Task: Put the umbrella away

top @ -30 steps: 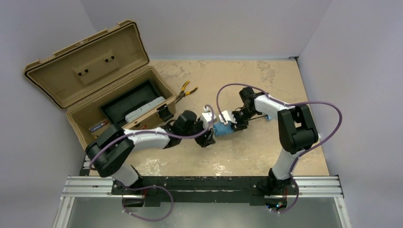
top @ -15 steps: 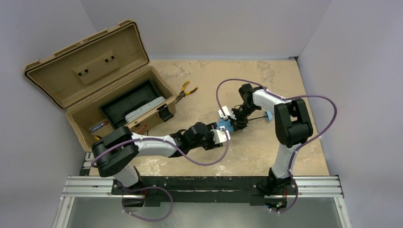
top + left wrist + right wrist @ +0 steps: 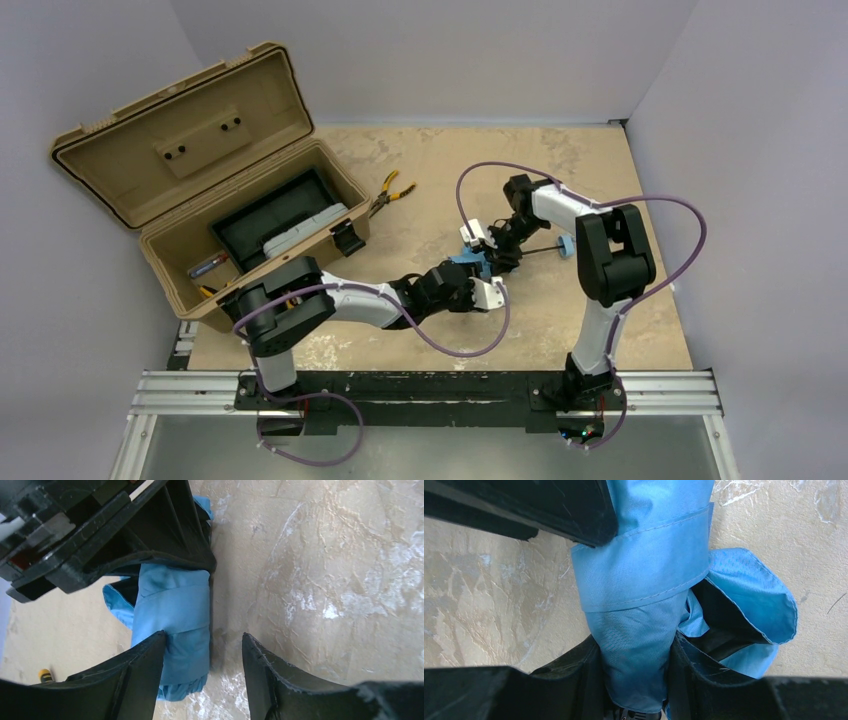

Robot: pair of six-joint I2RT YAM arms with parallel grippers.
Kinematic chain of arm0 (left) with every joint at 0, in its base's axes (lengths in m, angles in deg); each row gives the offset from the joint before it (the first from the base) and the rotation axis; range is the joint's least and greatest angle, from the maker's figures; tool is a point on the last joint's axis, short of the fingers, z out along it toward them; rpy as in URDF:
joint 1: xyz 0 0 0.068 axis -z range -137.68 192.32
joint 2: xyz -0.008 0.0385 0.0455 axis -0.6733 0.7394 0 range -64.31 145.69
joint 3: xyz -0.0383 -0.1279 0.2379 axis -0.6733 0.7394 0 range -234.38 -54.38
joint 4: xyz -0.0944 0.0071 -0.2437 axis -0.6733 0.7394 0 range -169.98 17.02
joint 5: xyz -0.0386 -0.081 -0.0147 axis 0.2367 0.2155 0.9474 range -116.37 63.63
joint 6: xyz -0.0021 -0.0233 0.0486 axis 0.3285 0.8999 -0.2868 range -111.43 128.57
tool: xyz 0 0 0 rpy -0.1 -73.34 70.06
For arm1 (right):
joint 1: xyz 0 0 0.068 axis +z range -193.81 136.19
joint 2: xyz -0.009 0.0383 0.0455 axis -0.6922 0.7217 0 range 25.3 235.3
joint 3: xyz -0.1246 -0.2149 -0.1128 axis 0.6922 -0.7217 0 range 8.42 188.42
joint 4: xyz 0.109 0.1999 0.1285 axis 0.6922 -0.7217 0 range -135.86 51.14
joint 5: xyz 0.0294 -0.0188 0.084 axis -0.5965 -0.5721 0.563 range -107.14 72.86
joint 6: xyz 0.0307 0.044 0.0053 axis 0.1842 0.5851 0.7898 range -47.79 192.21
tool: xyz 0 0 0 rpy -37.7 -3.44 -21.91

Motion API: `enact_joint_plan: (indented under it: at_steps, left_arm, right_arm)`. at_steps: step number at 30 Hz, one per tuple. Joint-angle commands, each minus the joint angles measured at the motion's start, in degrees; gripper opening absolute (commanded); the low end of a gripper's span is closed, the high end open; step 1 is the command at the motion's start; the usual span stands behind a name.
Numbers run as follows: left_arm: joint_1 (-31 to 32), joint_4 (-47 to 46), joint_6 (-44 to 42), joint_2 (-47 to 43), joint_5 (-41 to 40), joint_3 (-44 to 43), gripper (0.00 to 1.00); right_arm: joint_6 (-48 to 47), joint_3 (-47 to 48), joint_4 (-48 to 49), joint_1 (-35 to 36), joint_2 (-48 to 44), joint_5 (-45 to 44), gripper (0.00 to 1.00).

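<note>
The umbrella (image 3: 464, 263) is a sky-blue bundle lying on the table's middle, a strap wrapped round it. Its thin black shaft runs right to a small blue handle (image 3: 565, 246). My right gripper (image 3: 634, 645) is shut on one end of the umbrella (image 3: 644, 580), with a loose fold of fabric bulging out to the back left. My left gripper (image 3: 202, 637) comes from the near side, open and straddling the other end of the umbrella (image 3: 172, 615). Its left finger touches the fabric; its right finger (image 3: 270, 680) stands apart over bare table.
An open tan toolbox (image 3: 165, 268) stands at the back left, lid raised, with a black tray (image 3: 270, 215) inside. Yellow-handled pliers (image 3: 390, 190) lie just right of it. Grey walls close the table at the back and both sides.
My left arm has swung from the bundle's left side round to its near side, and its gripper now straddles the bundle's end. The right gripper keeps its hold, almost unmoved.
</note>
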Motion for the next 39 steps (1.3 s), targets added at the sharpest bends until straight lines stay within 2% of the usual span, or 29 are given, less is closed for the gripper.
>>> enact_joint_plan:
  at_steps: [1,5,10,15,19,26,33,39]
  left_arm:
    - [-0.1,-2.8,-4.3,2.4,-3.5,-2.6,0.56]
    - [-0.1,-5.5,-4.4,3.8,-5.6,-2.1,0.56]
    - [0.0,-7.5,-3.3,-0.8,-5.4,0.4,0.56]
    - [-0.7,-15.5,-3.5,-1.5,-8.2,4.8,0.74]
    - [-1.8,-13.5,-1.6,-0.7,-4.6,4.4,0.75]
    - [-2.2,-11.8,-2.9,1.5,-2.9,0.9,0.74]
    - [-4.4,-8.3,-1.8,5.4,1.0,-1.3,0.66]
    - [-5.7,-2.7,1.3,8.0,4.5,-2.2,0.41]
  right_arm:
    - [4.7,-8.2,-13.5,1.3,13.1,-11.9,0.0]
    - [4.6,-8.5,-13.5,1.2,13.2,-12.7,0.0]
    - [4.8,-8.7,-13.6,1.2,12.5,-13.6,0.0]
    - [4.9,-8.7,-13.6,1.4,12.4,-14.3,0.0]
    - [5.4,-8.9,-13.8,1.4,12.3,-14.7,0.0]
    - [5.3,-9.2,-13.7,1.5,11.8,-15.8,0.0]
    - [4.8,-9.0,-13.7,1.5,12.1,-14.8,0.0]
    - [3.8,-8.7,-13.6,1.5,11.9,-13.2,0.01]
